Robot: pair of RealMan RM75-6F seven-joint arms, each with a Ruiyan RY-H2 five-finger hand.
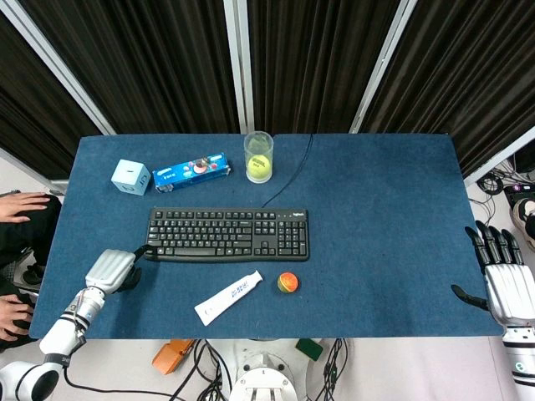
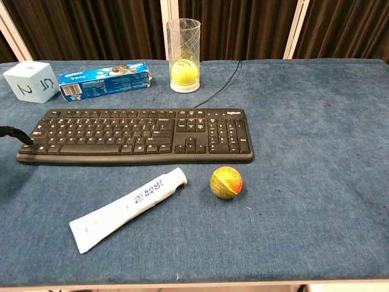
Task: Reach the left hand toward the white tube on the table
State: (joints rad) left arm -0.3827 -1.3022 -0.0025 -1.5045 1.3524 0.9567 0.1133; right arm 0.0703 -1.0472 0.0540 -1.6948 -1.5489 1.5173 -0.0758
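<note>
The white tube [image 1: 228, 297] lies slanted near the table's front edge, below the keyboard, with its cap end toward the ball; it also shows in the chest view [image 2: 127, 210]. My left hand [image 1: 113, 269] hovers over the table's front left, holding nothing, its dark fingers reaching to the keyboard's lower-left corner. It is well to the left of the tube. In the chest view only one black fingertip [image 2: 15, 134] shows at the left edge. My right hand [image 1: 510, 284] stays off the table's right edge, fingers spread and empty.
A black keyboard [image 1: 226, 234] lies mid-table, with an orange-yellow ball [image 1: 287, 281] to the right of the tube. At the back stand a light blue cube [image 1: 131, 176], a blue box [image 1: 191, 170] and a clear cup holding a tennis ball [image 1: 258, 157]. A person's hand [image 1: 25, 205] shows at far left.
</note>
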